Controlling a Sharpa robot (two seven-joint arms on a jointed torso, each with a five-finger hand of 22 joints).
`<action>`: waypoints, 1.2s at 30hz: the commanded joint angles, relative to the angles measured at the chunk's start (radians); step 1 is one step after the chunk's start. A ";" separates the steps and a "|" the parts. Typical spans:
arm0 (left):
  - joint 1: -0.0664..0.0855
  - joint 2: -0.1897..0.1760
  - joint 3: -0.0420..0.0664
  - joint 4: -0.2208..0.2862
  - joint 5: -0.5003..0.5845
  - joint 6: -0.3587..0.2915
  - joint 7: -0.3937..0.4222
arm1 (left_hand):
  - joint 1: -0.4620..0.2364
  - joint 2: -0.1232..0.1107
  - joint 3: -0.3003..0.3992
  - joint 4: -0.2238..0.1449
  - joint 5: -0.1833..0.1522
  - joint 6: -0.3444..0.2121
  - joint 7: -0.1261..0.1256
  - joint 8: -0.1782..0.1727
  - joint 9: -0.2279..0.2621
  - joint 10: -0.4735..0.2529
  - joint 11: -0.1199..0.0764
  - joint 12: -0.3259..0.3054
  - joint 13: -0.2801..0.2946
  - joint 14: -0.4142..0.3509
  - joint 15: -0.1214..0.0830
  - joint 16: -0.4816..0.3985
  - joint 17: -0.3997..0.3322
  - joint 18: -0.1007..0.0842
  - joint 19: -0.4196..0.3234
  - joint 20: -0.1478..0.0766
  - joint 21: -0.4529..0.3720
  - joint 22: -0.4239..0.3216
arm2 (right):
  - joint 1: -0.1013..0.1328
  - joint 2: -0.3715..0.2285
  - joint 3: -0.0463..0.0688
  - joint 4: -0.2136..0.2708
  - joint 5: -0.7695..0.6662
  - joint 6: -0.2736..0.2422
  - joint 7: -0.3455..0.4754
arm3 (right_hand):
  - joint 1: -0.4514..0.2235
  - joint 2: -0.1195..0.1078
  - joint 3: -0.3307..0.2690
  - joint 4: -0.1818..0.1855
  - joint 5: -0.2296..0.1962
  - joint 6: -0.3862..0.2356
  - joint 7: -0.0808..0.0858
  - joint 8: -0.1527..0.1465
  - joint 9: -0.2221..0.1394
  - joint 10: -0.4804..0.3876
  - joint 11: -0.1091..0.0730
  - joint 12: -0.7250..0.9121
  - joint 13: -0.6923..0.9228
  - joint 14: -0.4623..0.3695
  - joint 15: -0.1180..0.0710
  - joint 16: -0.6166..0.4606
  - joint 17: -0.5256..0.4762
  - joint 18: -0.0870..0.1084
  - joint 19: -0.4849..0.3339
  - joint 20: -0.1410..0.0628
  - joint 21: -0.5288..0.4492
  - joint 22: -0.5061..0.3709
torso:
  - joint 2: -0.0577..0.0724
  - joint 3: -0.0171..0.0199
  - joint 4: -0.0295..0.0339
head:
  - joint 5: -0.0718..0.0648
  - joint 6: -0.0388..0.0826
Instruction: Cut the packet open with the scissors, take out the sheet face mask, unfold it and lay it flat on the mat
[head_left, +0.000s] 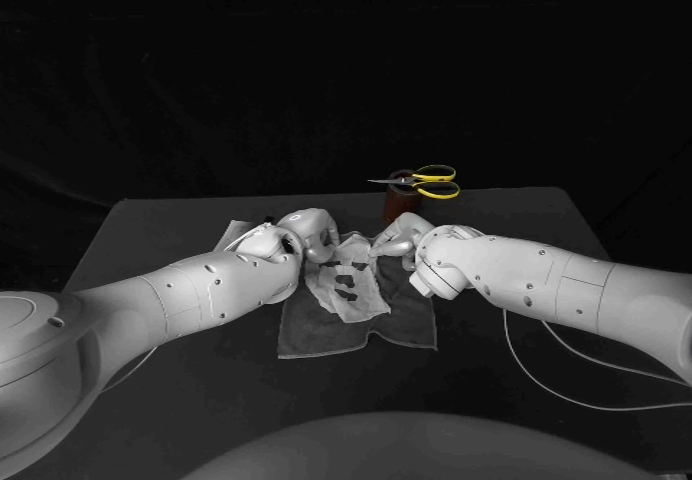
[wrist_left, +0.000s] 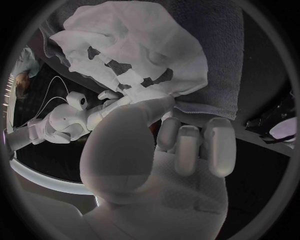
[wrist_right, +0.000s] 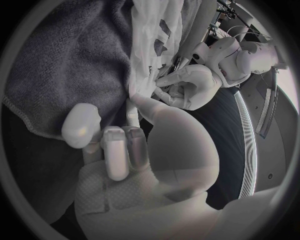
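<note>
The white sheet mask (head_left: 351, 285) with dark eye and mouth cut-outs hangs part unfolded between my two hands, its lower part lying on the grey mat (head_left: 325, 335). My left hand (head_left: 300, 233) pinches the mask's upper left edge. My right hand (head_left: 402, 236) pinches its upper right edge. In the left wrist view the left hand (wrist_left: 172, 145) has its thumb at the edge of the mask (wrist_left: 131, 50), above the mat (wrist_left: 219, 75). In the right wrist view the right hand (wrist_right: 125, 145) holds the mask (wrist_right: 153, 30) by its edge beside the mat (wrist_right: 69, 65).
The yellow-handled scissors (head_left: 423, 181) lie across the top of a dark holder (head_left: 400, 206) behind the mat. The opened packet (head_left: 231, 236) lies partly hidden behind my left hand. A white cable (head_left: 555, 350) runs across the table on the right.
</note>
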 joint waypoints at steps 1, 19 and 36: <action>0.000 -0.002 0.001 0.002 0.030 -0.069 0.031 | -0.014 0.000 0.009 -0.003 0.004 0.001 -0.007 0.040 0.057 0.010 -0.001 0.003 0.003 0.102 -0.009 0.007 0.263 -0.014 0.038 -0.009 0.008 0.175 | 0.001 -0.003 0.000 0.001 -0.008 -0.005 0.000 | 0.001 0.013 0.007 0.000 0.002 0.009 0.001 0.003 0.043 0.104 -0.007 0.004 0.263 0.106 -0.008 0.003 0.263 0.005 0.000 -0.009 0.003 0.136 | 0.000 -0.0005 -0.0006 | -0.001 0.000; 0.002 -0.012 0.010 -0.030 0.057 0.021 -0.021 | -0.031 -0.001 0.035 -0.013 0.005 -0.012 -0.011 0.066 0.083 0.014 -0.006 -0.003 -0.002 0.102 -0.014 0.007 0.263 -0.015 0.043 -0.013 0.014 0.180 | 0.001 -0.010 0.000 0.007 -0.012 -0.030 0.016 | -0.001 0.011 0.009 -0.001 0.002 0.008 0.001 0.005 0.044 0.104 -0.007 0.004 0.263 0.106 -0.008 0.003 0.263 0.005 -0.001 -0.009 -0.001 0.136 | 0.001 -0.0002 -0.0012 | -0.002 0.000; 0.004 -0.003 0.010 -0.066 0.093 0.023 -0.029 | -0.044 0.004 0.046 -0.011 0.004 -0.027 -0.009 0.073 0.093 -0.009 -0.004 -0.030 -0.042 0.102 -0.013 0.007 0.263 -0.014 0.040 -0.014 0.009 0.176 | 0.001 -0.021 0.000 0.023 -0.034 -0.067 0.035 | -0.001 0.011 0.009 -0.001 0.002 0.008 0.001 0.005 0.045 0.104 -0.007 0.004 0.263 0.106 -0.008 0.003 0.263 0.005 -0.001 -0.009 0.000 0.136 | 0.001 -0.0002 0.0000 | -0.002 0.000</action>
